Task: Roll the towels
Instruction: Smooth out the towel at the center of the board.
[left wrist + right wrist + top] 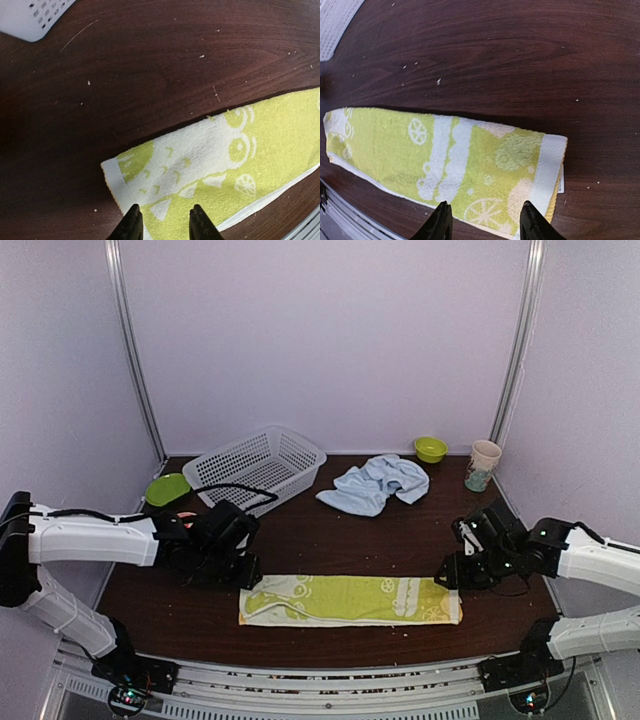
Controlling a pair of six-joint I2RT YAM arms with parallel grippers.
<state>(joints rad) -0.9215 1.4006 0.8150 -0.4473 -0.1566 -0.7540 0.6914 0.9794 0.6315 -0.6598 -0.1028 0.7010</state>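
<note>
Up front, lemon-print green towel point(350, 600) lies flat, stretched long; left fingers point(131, 226), right fingers point(439, 225) released.

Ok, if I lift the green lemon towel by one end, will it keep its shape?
Probably not: the green towel lies limp and flat, so it would likely droop. Its folded layers, visible in the right wrist view, may fall open.

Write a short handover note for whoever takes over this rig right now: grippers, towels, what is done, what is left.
Left gripper: open, over the left end of the green towel.
Right gripper: open, over its right end.
Green towel: flat in a long strip near the front edge of the table.
Blue towel: crumpled at the back.
Done: no towel rolled yet.
Left: roll both.
</note>
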